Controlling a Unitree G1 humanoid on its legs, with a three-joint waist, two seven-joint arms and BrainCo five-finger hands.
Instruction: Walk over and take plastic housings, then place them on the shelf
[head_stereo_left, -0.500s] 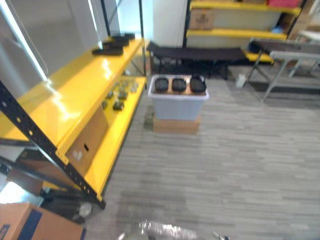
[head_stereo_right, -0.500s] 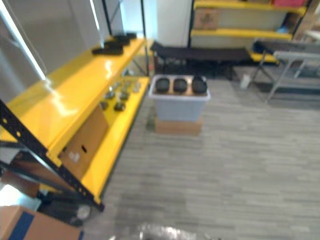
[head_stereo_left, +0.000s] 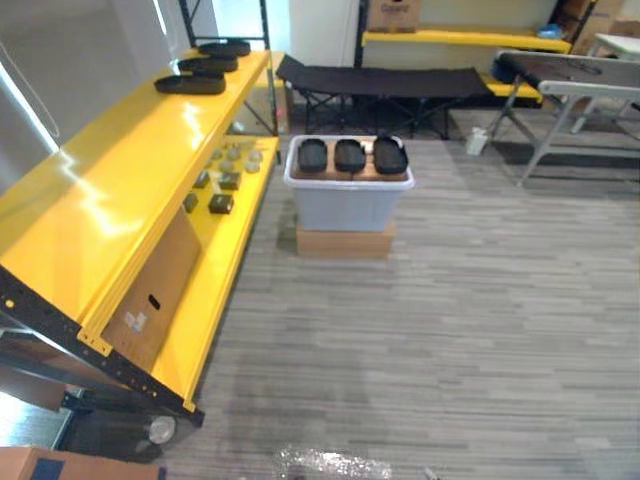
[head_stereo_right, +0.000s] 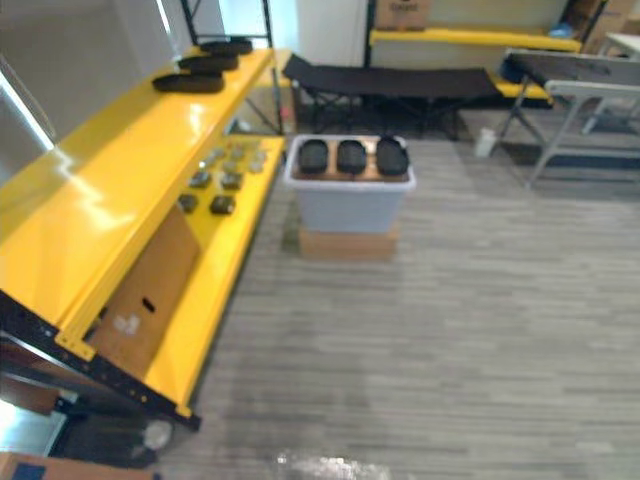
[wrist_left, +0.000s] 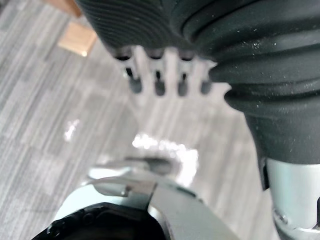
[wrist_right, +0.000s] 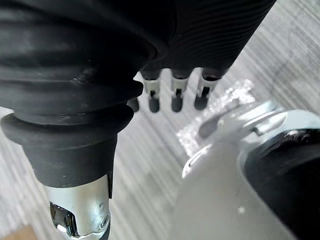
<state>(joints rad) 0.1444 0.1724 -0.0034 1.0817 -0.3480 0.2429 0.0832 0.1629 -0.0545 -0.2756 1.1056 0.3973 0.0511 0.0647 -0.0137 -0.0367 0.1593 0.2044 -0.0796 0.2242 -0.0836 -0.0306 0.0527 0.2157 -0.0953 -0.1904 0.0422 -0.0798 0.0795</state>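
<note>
Currently three black oval plastic housings are sitting side by side in a row on top of a pale grey plastic bin, well ahead of the robot. The bin is resting on a flat brown cardboard box on the grey plank floor. A long yellow metal shelf is running along the left, just beside the bin. More flat black housings are lying at the far end of its upper level, and small dark parts are lying scattered on the lower level. A tall brown carton is standing on the lower level, under the upper board. A black folding cot is standing behind the bin. The left hand is hanging over the floor, fingers straight and relaxed, grasping nothing. The right hand is hanging the same way, fingers loose, empty.
</note>
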